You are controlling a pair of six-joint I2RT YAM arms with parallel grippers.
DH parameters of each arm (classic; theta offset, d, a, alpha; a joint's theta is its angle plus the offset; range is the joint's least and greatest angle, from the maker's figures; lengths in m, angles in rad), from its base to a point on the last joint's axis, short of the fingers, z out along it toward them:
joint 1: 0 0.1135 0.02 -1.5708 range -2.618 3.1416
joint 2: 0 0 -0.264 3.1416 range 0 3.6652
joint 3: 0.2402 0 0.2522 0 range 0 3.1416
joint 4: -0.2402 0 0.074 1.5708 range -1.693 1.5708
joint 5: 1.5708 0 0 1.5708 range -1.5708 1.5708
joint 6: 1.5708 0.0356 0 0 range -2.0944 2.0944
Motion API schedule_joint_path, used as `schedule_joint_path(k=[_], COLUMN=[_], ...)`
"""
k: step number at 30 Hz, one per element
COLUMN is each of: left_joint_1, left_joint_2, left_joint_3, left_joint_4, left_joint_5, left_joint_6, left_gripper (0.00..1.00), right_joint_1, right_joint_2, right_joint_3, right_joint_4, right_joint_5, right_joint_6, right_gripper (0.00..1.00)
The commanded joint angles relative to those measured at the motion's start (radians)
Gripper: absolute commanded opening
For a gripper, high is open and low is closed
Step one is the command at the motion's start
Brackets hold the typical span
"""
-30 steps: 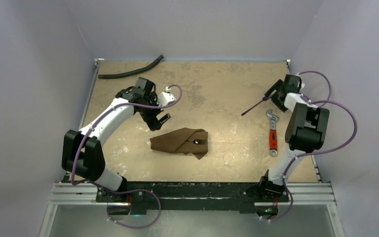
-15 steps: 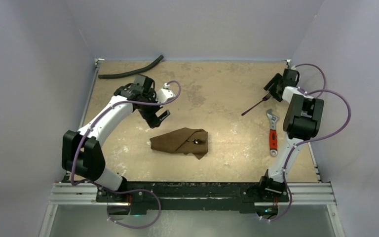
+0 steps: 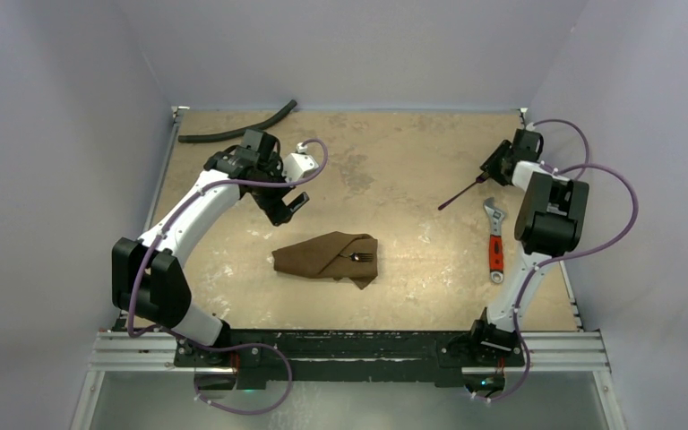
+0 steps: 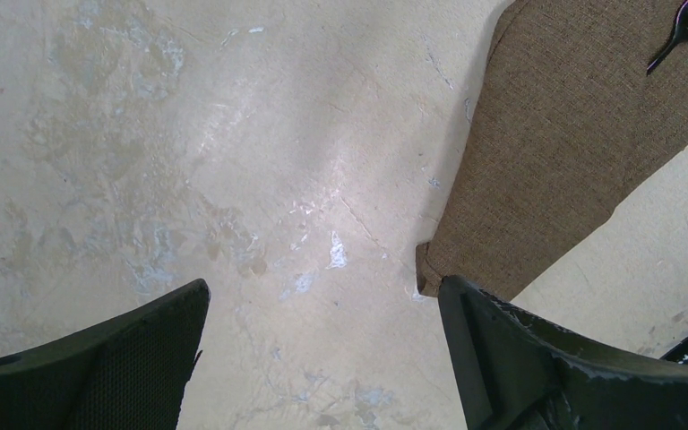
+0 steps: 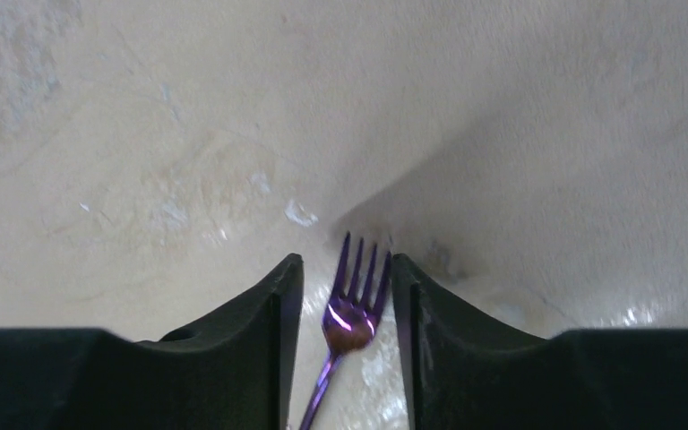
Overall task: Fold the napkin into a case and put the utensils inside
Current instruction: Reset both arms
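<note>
- Napkin [image 3: 327,258]: folded, middle of bench [image 3: 394,152], fork [image 3: 362,257] tucked in; open room all round.
- My left claw [image 4: 322,285]: wide open, empty, beside napkin's corner.
- My right claw [image 5: 348,264]: half-closed astride second fork [image 5: 354,309], near far right edge; grip I cannot tell.

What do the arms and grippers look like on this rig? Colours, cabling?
Left arm and right arm: white links, black joint housings and bases. A purple cable loops along each. Left gripper and right gripper: two black wedge-shaped fingers, matte.
</note>
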Motion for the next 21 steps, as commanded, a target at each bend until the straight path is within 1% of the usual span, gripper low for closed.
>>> schedule_joint_path(k=[1,4,7,9,14,16,19,21], left_joint_1=[0.01,0.01,0.01,0.01,0.01,0.01,0.01,0.01], left_joint_2=[-0.002,-0.007,-0.01,-0.009,-0.005,-0.002,0.006,0.014], left_joint_3=[0.039,0.042,0.043,0.043,0.046,0.051,0.071,0.102], left_joint_4=[-0.009,-0.01,-0.01,-0.011,-0.015,-0.016,-0.017,-0.015], left_joint_5=[-0.001,-0.002,0.001,0.005,0.007,0.012,0.03,0.07], left_joint_6=[-0.018,-0.02,-0.022,-0.02,-0.017,-0.017,-0.02,-0.034], left_gripper=[0.98,0.98,0.98,0.98,0.98,0.98,0.98,0.99], right_joint_1=[0.001,0.001,0.001,0.001,0.001,0.003,0.024,0.061], right_joint_2=[-0.037,-0.045,-0.052,-0.052,-0.079,-0.102,-0.168,-0.223], right_joint_3=[-0.086,-0.113,-0.122,-0.12,-0.126,-0.134,-0.171,-0.194], right_joint_4=[-0.039,-0.026,-0.019,-0.013,0.028,0.045,0.062,0.063], right_joint_5=[0.015,0.015,0.016,0.016,0.016,0.012,-0.045,-0.045], right_joint_6=[-0.025,-0.026,-0.026,-0.026,-0.025,0.0,0.048,0.07], right_gripper=[0.38,0.21,0.08,0.01,0.0,0.0,0.0,0.0])
